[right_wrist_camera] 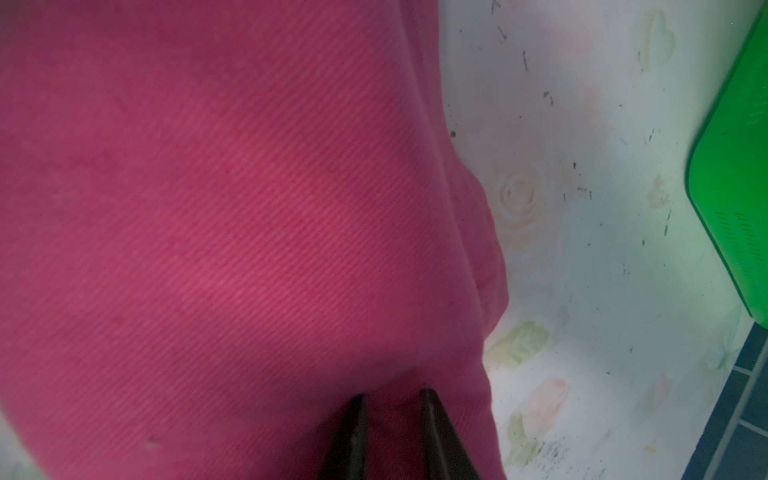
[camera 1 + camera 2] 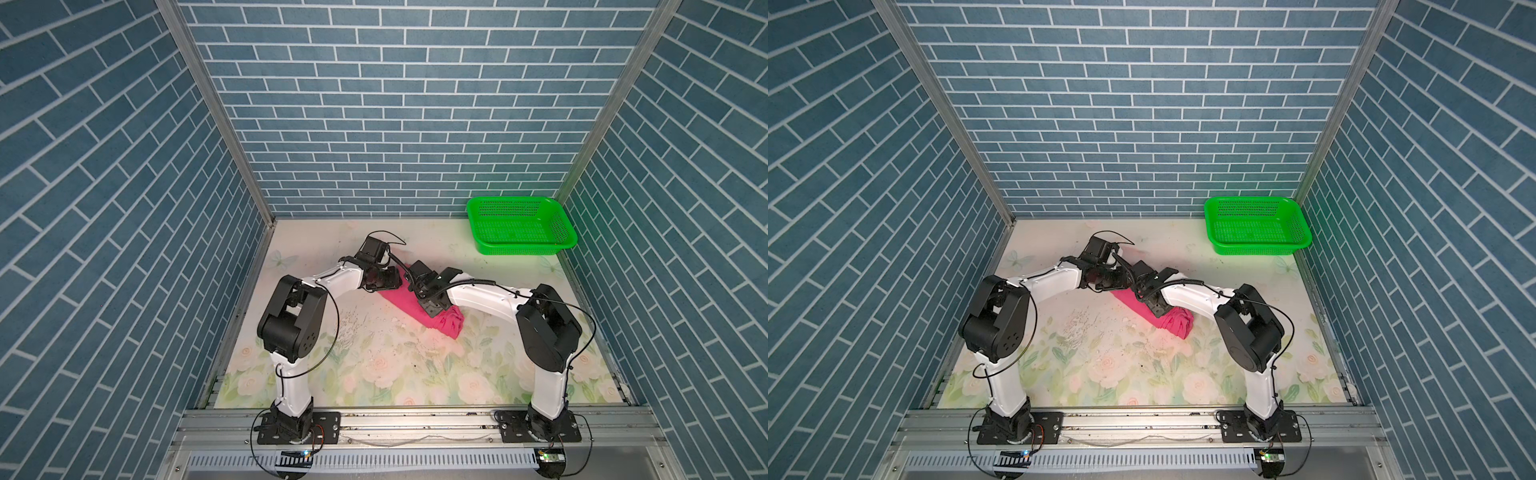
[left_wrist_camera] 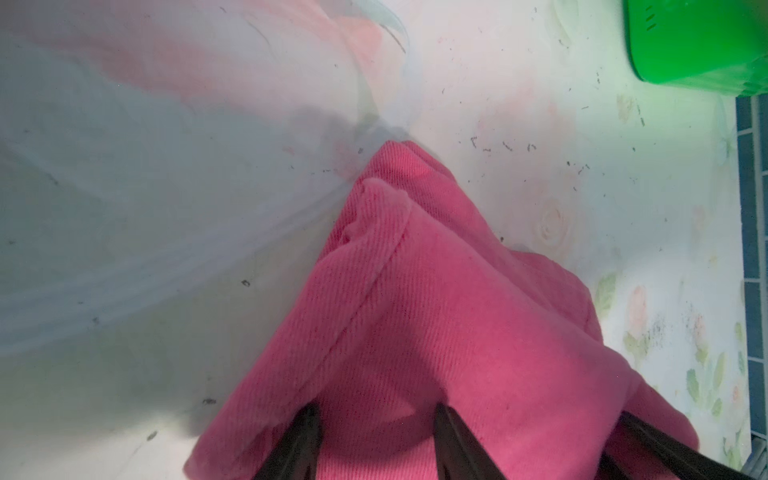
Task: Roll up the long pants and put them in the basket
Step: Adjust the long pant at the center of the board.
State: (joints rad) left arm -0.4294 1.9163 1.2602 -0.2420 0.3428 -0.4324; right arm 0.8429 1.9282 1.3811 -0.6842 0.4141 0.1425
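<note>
Two sets of jaws grip the long pants (image 2: 449,323), a rolled bundle at worktop (image 2: 316,365) centre, lying 10-to-4 o'clock. The left jaws clamp a thick fold; the right jaws pinch a narrow ridge. Green basket (image 2: 521,249) at 2 o'clock.

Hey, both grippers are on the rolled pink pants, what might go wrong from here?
The right gripper seems to pinch only a thin fold of the pants, so pulling may peel the outer layer and loosen the roll. The left gripper sits very near it, with a cable looping between them; they might bump or snag.
</note>
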